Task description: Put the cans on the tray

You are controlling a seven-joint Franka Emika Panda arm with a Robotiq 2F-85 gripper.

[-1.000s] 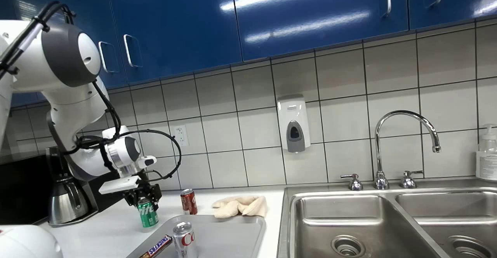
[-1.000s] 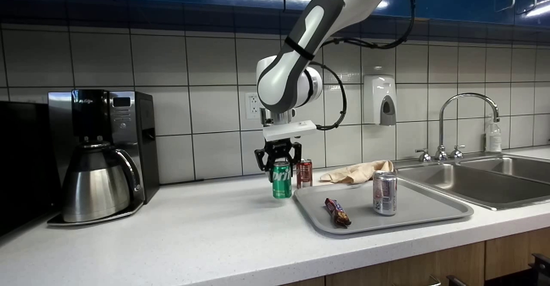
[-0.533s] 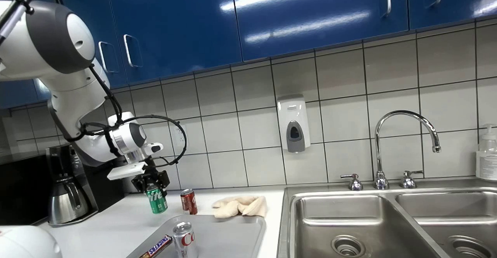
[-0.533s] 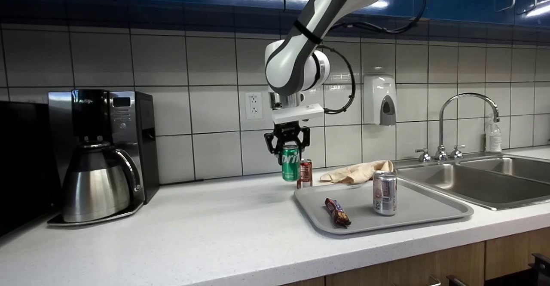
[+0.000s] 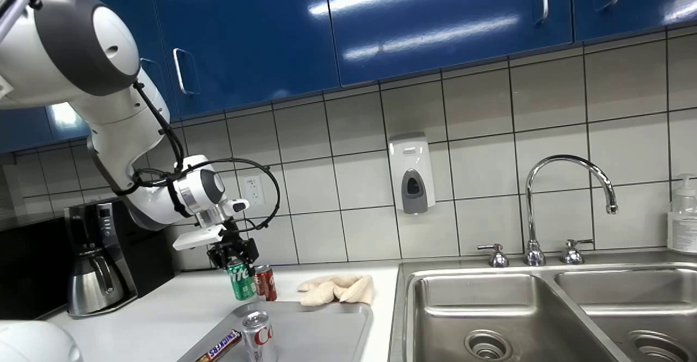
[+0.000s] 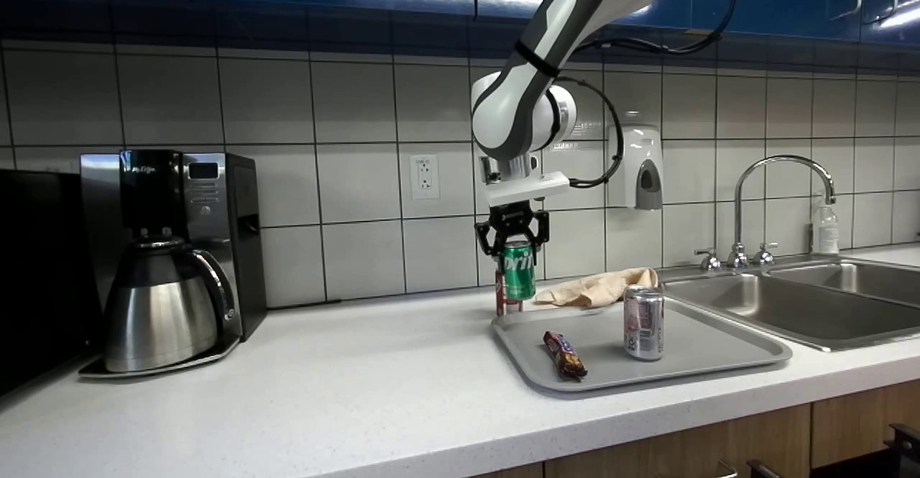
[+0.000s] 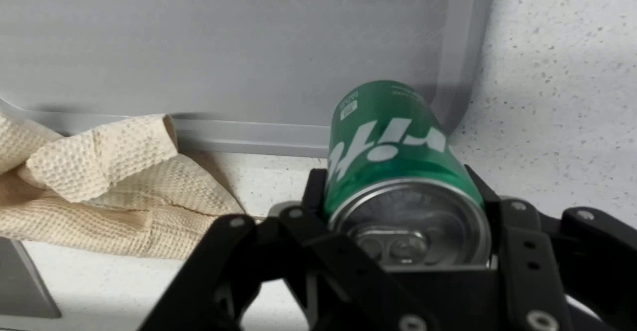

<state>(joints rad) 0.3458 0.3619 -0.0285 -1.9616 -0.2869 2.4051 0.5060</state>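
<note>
With the hand closed around the green can aloft, this seems the carrying step; next, lower it onto the tray.

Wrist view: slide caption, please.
Gripper holding the green can, with the grey tray behind it in the picture and a beige cloth at left.

Coffee maker stands left, pot seated in it, close to the back edge of the counter! Along that edge, a crumpled cloth, and just beside it the sink, tap arching high, soap bottle farther right. A Snickers lies forward of the cloth, toward the front edge. Above the back edge: outlet and dispenser on the tiles, blue cupboards on top.
</note>
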